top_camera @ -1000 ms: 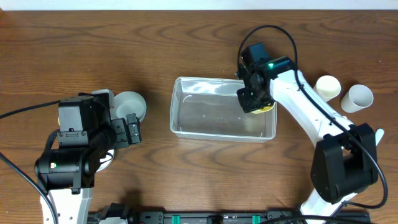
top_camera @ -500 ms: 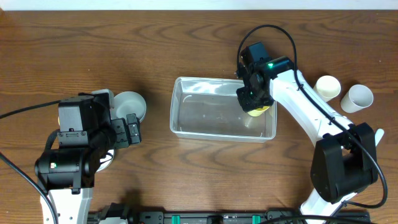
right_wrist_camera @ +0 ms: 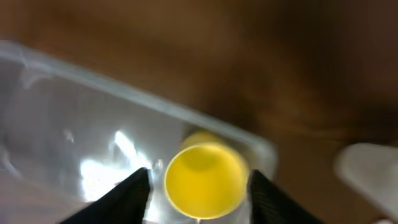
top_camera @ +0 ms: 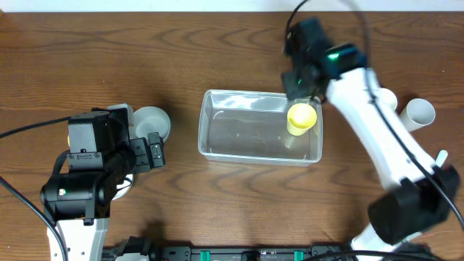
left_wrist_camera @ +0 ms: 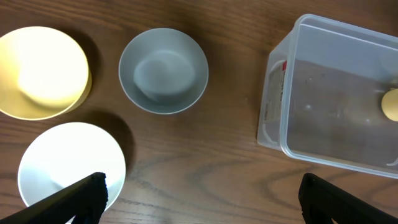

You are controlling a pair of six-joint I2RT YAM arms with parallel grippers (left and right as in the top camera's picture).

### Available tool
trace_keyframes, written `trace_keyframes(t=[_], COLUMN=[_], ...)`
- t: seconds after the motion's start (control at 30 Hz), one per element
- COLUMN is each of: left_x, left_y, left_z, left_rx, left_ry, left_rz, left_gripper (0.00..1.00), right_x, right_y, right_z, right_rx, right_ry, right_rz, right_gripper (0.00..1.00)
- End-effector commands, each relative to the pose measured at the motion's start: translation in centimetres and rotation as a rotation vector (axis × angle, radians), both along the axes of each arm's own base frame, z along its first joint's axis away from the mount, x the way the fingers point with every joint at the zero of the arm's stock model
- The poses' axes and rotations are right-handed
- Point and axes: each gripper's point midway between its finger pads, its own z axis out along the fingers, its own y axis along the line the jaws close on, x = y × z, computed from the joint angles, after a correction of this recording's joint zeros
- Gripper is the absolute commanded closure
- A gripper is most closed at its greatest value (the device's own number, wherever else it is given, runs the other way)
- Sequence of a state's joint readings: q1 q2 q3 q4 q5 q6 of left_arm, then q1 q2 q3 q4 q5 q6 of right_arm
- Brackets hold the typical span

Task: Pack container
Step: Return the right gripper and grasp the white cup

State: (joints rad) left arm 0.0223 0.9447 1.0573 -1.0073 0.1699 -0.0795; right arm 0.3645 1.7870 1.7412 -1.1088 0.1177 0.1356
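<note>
The clear plastic container sits at the middle of the worktop, long side running 9 to 3 o'clock. A yellow cup stands upright, mouth up, inside its 2 o'clock corner. The right end effector hangs at 12 o'clock from that cup, over the container's far rim. In the blurred right wrist view its fingers are spread apart and grip nothing. The left end effector is spread wide and empty, at 9 o'clock of the container. Near it lie a grey bowl, a yellow bowl and a white bowl. A white cup stands at 3 o'clock.
</note>
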Motion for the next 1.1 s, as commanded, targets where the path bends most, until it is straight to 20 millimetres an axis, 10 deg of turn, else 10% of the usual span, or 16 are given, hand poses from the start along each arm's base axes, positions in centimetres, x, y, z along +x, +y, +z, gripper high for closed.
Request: trace_keyframes(t=[0.0,0.4,0.77,1.07], left_x=[0.3,0.5,0.5,0.5], left_y=[-0.2,-0.2,-0.2,-0.2], left_z=[0.5,0.1,0.1,0.0], left_rx=[-0.009,-0.009,-0.009,-0.010], left_ry=[-0.008,0.011,0.012,0.015], left_rz=[0.000,0.000,0.000,0.000], left_gripper=[0.02,0.02,0.02,0.02], right_x=[1.2,3.5,3.3,3.0], right_y=[-5.0,-17.4,-18.8,-19.6], right_z=[6.7,-2.5,-11.7,-12.8], right_rx=[-0.006,0.042,0.007,0.005], right_ry=[-0.182,0.069,0.298,0.329], right_rz=[-0.174,-0.434,-0.477,-0.493], right_gripper=[0.41,0.37,0.35,0.33])
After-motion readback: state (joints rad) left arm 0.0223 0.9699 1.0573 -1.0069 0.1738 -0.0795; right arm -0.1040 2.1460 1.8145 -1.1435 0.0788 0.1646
